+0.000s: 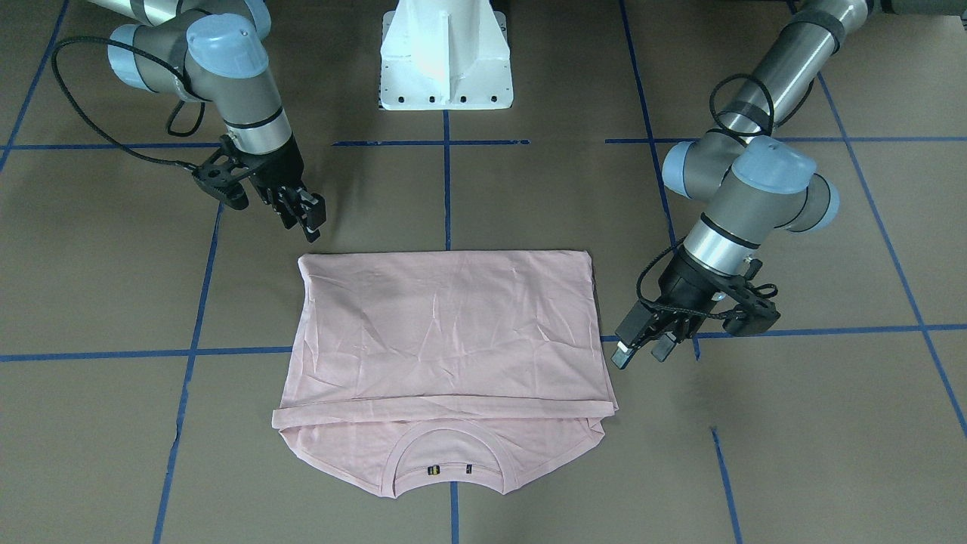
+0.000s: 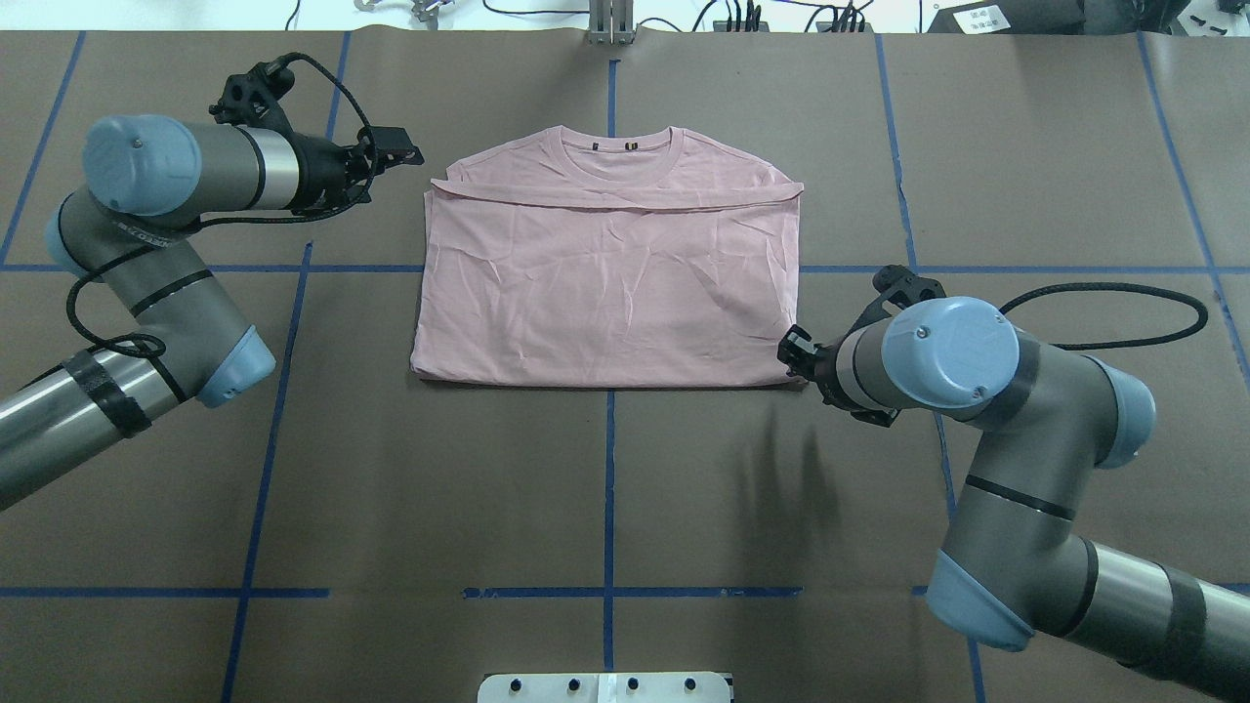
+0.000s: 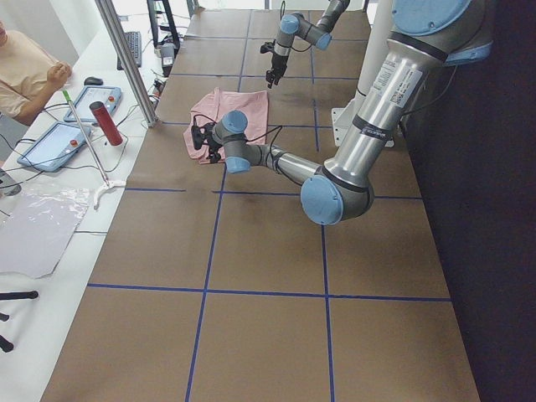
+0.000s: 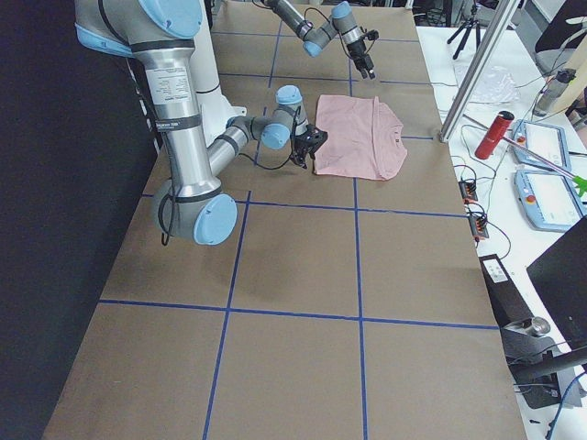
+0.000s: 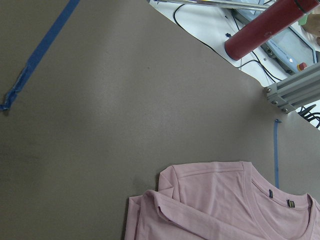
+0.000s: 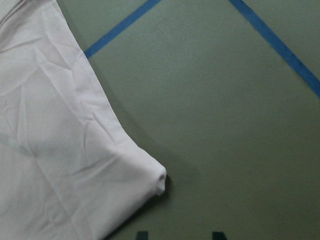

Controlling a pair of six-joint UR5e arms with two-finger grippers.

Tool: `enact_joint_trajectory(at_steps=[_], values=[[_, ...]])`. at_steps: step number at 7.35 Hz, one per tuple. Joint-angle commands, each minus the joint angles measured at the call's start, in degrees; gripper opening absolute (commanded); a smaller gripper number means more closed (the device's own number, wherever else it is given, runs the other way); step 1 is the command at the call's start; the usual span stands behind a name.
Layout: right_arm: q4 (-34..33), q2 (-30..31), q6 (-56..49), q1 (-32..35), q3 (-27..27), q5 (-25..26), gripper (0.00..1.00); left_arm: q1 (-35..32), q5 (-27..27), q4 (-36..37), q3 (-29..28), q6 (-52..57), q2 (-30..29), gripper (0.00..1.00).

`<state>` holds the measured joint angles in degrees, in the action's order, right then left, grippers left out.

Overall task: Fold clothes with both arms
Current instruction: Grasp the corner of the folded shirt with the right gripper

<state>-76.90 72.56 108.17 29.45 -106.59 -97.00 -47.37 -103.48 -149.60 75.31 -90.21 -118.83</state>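
Beside the parted, empty right gripper lies a fold corner of the T-shirt; left gripper, likewise parted, flanks the opposite edge.

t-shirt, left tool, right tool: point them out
t-shirt (image 1: 446, 325), front-facing view, middle of the folded cloth
left tool (image 1: 641, 353), front-facing view, between its fingertips
right tool (image 1: 302, 225), front-facing view, between its fingertips

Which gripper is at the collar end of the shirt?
The left gripper, beside the T-shirt near its collar; the right gripper sits at the opposite, folded-edge corner.
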Motion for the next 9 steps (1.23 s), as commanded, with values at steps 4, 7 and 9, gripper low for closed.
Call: enact_joint_trajectory(at_steps=[4, 7, 9], values=[[0.61, -3.48, -0.50, 1.14, 7.00, -0.03, 0.62, 0.09, 0.03, 0.10, 0.28, -0.67, 0.18, 0.99], [0.53, -3.74, -0.33, 1.05, 7.19, -0.12, 0.11, 0.17, 0.03, 0.10, 0.28, -0.67, 0.18, 0.99], [0.53, -3.74, -0.33, 0.79, 6.75, -0.30, 0.00, 0.17, 0.03, 0.10, 0.28, -0.67, 0.18, 0.99]])
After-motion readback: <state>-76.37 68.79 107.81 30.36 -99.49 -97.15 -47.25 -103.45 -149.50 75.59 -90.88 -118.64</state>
